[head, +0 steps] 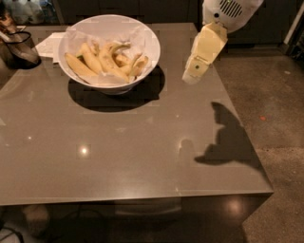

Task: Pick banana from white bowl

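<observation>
My cream gripper [191, 76] hangs over the grey counter [118, 161], right of the glossy white paper-lined bowl [153, 45] holding yellow bananas [102, 64]. A dark mesh basket [20, 48] stands left. My jaws stand fully open.

The arm [209, 45] has a rounded white housing [230, 9] with a few short dark slots on its face. Below it is a pale cream, boxy segment that narrows toward its end. The pincer [190, 77] is the whitish tip of that segment, at one o'clock in the view, over the tabletop [142, 156].
</observation>
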